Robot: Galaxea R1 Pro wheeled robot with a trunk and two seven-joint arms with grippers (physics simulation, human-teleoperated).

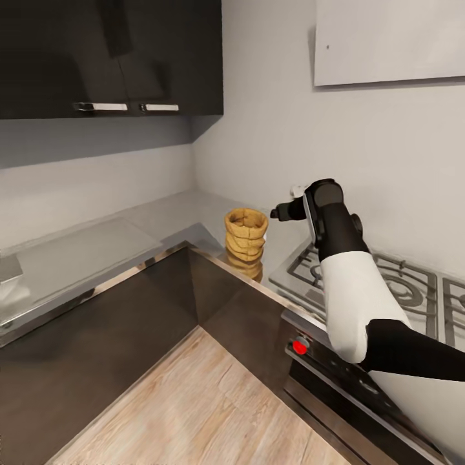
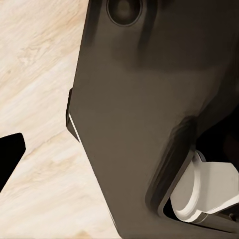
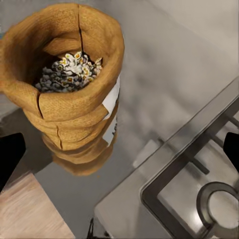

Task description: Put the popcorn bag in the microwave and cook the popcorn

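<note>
I see the popcorn bag (image 1: pixel 246 241) upright on the countertop (image 1: pixel 116 248) corner beside the hob (image 1: pixel 387 284); my right jaws (image 1: pixel 284 211) hover near it, spread wide, empty. Left jaws: cannot tell.

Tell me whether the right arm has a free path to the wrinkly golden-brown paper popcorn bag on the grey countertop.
Probably yes. The right gripper hovers beside the wrinkly golden-brown paper popcorn bag, which stands upright on the grey countertop beside the gas hob. Nothing lies between them, and the fingers look spread.
</note>
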